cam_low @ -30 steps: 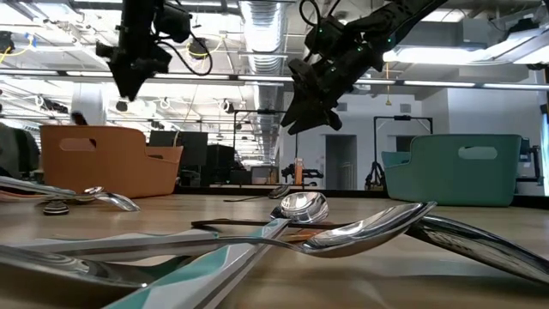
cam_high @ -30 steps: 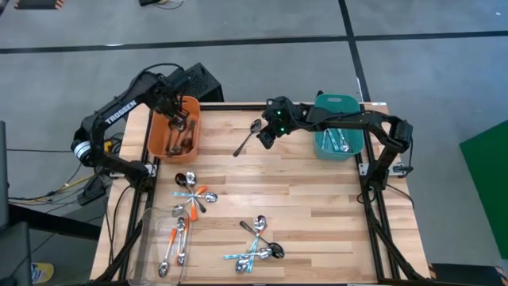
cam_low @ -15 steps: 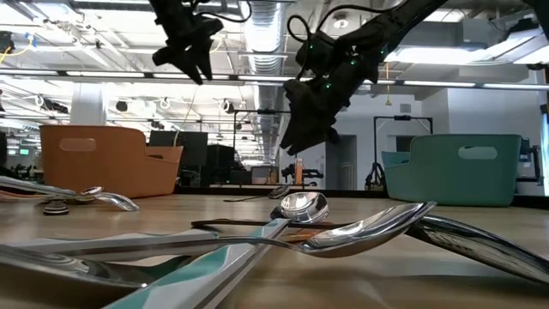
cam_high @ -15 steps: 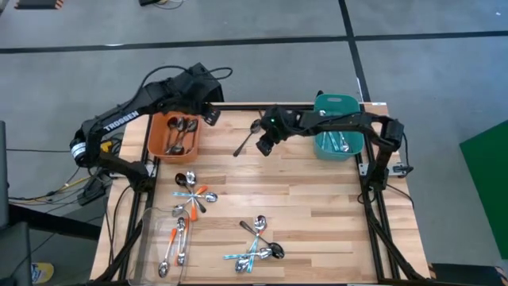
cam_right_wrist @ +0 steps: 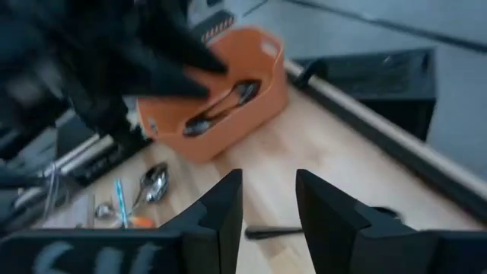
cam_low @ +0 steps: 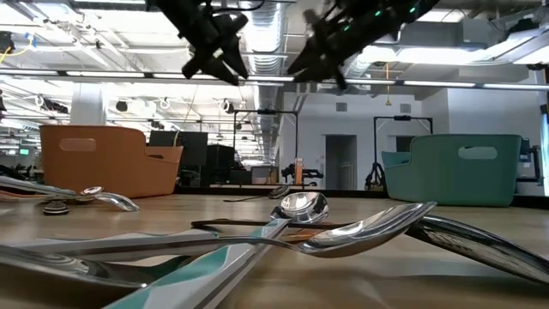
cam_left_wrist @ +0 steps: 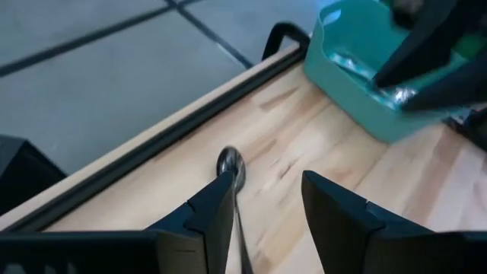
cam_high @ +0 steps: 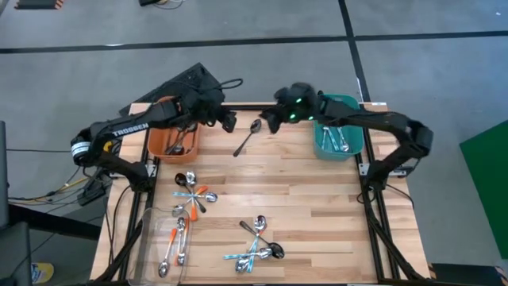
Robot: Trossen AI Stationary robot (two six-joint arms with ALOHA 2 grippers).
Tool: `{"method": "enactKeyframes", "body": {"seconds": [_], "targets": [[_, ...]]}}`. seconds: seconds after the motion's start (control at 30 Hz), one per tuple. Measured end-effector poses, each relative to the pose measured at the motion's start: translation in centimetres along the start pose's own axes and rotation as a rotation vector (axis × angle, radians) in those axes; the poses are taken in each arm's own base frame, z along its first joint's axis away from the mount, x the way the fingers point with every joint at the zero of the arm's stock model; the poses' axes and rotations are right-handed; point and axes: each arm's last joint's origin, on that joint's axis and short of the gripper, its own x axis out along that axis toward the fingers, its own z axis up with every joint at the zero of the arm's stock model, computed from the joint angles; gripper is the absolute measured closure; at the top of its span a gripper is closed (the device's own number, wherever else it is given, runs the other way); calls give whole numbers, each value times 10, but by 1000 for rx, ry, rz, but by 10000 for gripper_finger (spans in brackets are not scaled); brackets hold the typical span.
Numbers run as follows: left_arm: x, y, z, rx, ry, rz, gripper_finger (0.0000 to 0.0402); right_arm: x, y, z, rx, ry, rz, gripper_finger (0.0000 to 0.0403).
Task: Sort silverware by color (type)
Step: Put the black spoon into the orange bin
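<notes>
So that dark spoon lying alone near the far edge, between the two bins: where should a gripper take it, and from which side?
Probably mid-handle, coming straight down. The dark spoon lies flat and alone on the table, its bowl toward the far edge and its thin handle slanting back toward the orange bin side. Fingers should close across the handle. The left gripper is open and close by; the right gripper is open too.

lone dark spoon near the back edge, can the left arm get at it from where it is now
Probably yes. The lone dark spoon lies apart on bare wood, and the left end effector hangs open just beside it. The right end effector hovers close on the other side and might crowd it.
</notes>
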Motion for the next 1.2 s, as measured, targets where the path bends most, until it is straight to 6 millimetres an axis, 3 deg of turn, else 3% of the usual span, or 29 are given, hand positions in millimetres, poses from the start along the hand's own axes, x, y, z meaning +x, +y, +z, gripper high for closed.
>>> {"method": "enactKeyframes", "body": {"seconds": [0.17, 0.3, 0.63, 0.9, 1.2], "targets": [[35, 2, -23, -11, -85, -37, 261, -38, -11, 14, 1, -12, -57, 260], [66, -2, -40, 0, -66, -46, 261, -52, -17, 11, 23, 54, -102, 260], [146, -5, -81, 48, 159, -1, 261, -53, 2, -3, 24, 144, -88, 260], [180, -6, -94, 58, 337, 51, 263, -51, 21, -11, 42, 167, -45, 260], [209, -10, -97, 118, 521, 80, 299, -50, 38, -18, 46, 181, -28, 260]]}}
